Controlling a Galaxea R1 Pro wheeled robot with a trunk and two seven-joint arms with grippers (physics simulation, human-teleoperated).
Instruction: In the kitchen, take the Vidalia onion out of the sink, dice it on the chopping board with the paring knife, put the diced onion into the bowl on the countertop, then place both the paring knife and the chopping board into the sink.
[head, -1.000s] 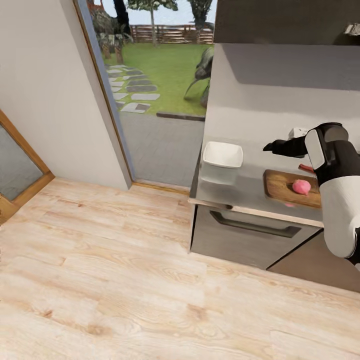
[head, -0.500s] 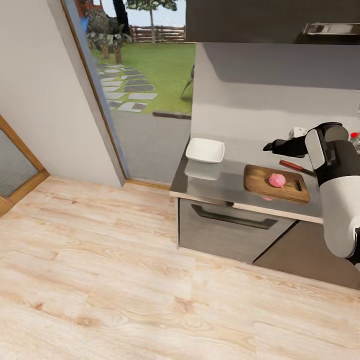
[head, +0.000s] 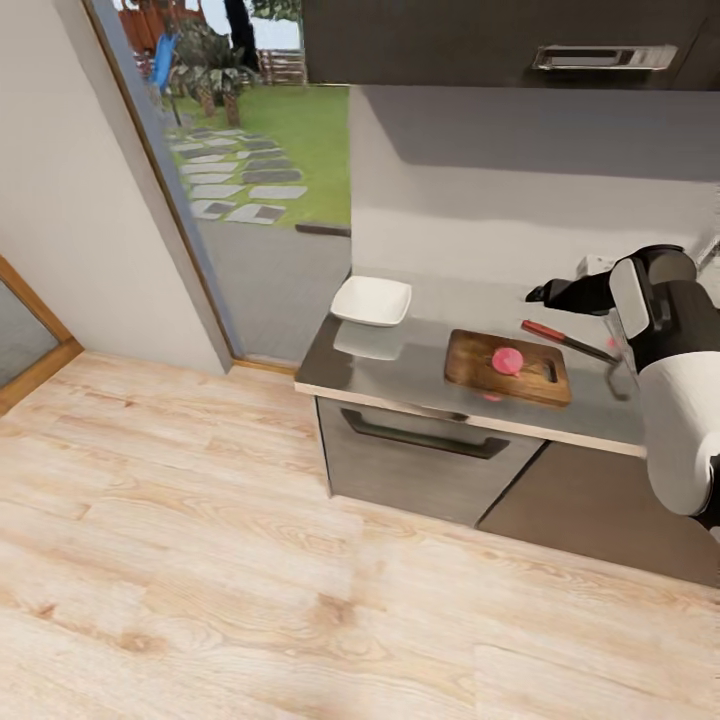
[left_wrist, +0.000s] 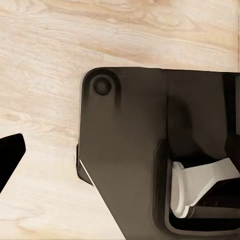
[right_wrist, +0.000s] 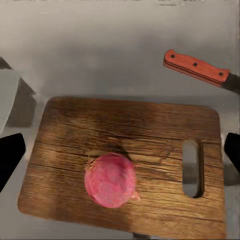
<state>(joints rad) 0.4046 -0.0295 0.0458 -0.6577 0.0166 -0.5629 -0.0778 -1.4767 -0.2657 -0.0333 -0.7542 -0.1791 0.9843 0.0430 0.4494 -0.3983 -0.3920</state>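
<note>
A pink-red Vidalia onion (head: 507, 360) (right_wrist: 111, 180) rests whole on the brown chopping board (head: 475, 368) (right_wrist: 150, 125), which lies on the grey countertop (head: 400, 368). The paring knife (head: 545, 331) (right_wrist: 196, 67), with its orange-red handle, lies on the counter just behind the board's slot end. The white bowl (head: 371, 300) stands near the counter's left end. My right gripper (head: 537, 294) (right_wrist: 120, 155) hovers open above the board, its black fingertips (right_wrist: 10, 155) far apart on either side of the onion. My left gripper (left_wrist: 120, 155) hangs open over the floor and my dark base. The sink is out of view.
A grey cabinet with a dark bar handle (head: 420, 436) sits under the counter. A dark upper cabinet (head: 500, 40) hangs above it. A glass door (head: 250, 190) onto a garden is at the left. Light wood floor (head: 200, 550) spreads in front of the counter.
The camera has swung right, so the counter, bowl and board sit further left in the picture and the knife shows in full. Nothing on the counter has moved; the right arm holds its pose.
</note>
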